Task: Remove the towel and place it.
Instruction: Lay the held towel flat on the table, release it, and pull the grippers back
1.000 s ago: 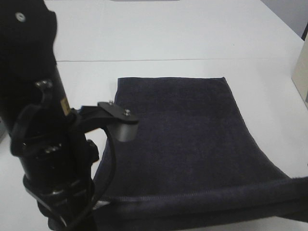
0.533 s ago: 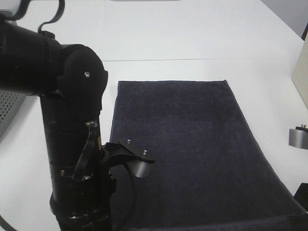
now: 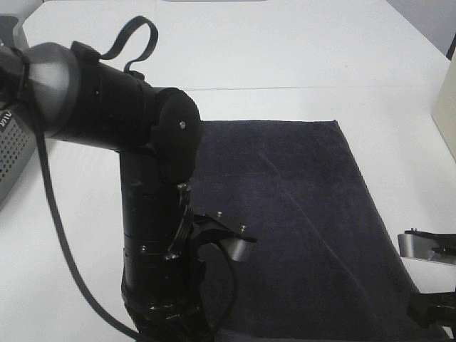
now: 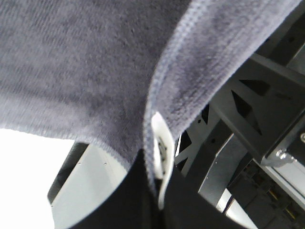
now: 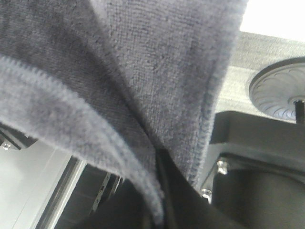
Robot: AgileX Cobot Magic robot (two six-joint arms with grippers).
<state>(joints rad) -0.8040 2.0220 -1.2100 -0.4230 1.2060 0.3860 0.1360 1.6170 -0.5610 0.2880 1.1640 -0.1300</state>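
Left wrist view: your left tool [image 4: 157, 202] clamps the towel [image 4: 71, 62] by its tag [image 4: 162, 152], right tool [image 5: 159, 210] clamps its hem. Limp, light cloth; grab hems.

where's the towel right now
In the exterior high view the towel lies on the white table, centre to right, its near edge pinched by left gripper and right gripper.

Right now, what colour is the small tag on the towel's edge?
White. The tag shows best in the left wrist view, against the dark towel.
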